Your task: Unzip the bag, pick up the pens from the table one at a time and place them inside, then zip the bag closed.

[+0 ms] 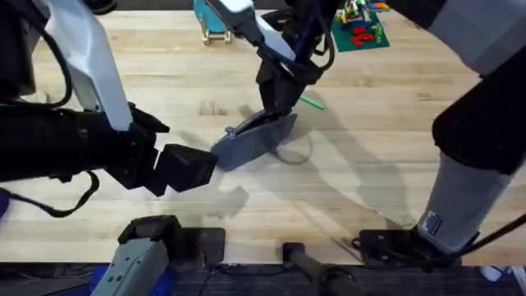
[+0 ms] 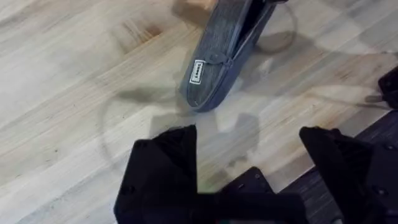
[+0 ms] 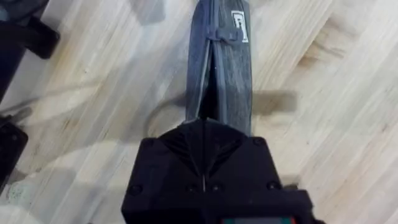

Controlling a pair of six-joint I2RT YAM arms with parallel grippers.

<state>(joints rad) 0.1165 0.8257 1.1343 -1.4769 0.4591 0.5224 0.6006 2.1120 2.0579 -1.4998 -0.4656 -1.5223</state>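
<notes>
Small white label (image 2: 198, 71) sewn on the bag (image 2: 217, 59) near the zipper end, dark print on it too small to read. Same label (image 3: 240, 27) seen from the right wrist, lettering again illegible. No other readable text anywhere.

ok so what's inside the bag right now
The bag is partly unzipped, and its slit looks dark in both wrist views. No pen can be made out inside. The right gripper covers its far end, so anything there is hidden.
</notes>
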